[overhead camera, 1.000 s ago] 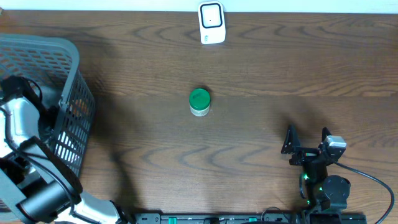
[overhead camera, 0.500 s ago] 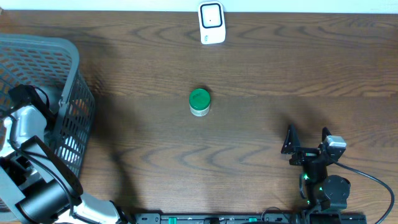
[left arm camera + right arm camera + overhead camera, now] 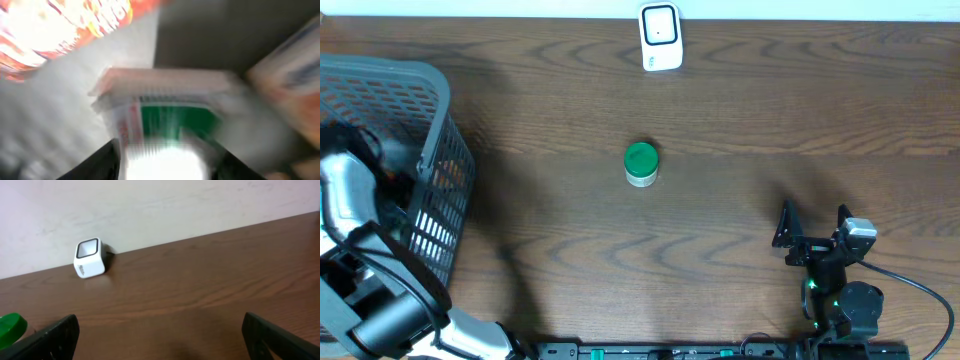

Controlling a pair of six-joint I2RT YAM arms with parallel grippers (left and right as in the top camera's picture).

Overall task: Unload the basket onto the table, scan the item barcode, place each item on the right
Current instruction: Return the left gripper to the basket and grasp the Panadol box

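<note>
A dark brown wooden table (image 3: 740,120) is seen from overhead, w/ a grey plastic mesh basket (image 3: 432,88) at its left side. The left arm (image 3: 345,195) is reached down into the basket, so the left gripper (image 3: 167,161) is shown only partly from overhead, and also in the wrist view, which is much blurred. There, inside the basket, a white cardboard box with a green panel (image 3: 172,117) is found directly between the two dark fingers. It is judged to be the item to scan. Whether the jaws are clamped on the box or only set around it cannot be told. Its long axis cannot be read either, and no barcode is made out. An orange-red glossy packet (image 3: 75,25) is seen beyond it, to the upper left.

The right gripper (image 3: 814,212) is seen near the front right of the table, jaws wide apart, nothing between them, well apart from the basket. The left arm is thus by far the nearer one. A small jar with a green lid (image 3: 641,160) is stood upright at approx. the table centre. The white cube-shaped scanner w/ a dark window (image 3: 660,38) is placed at the far edge. The box must prob. be lifted out & carried across to it.
</note>
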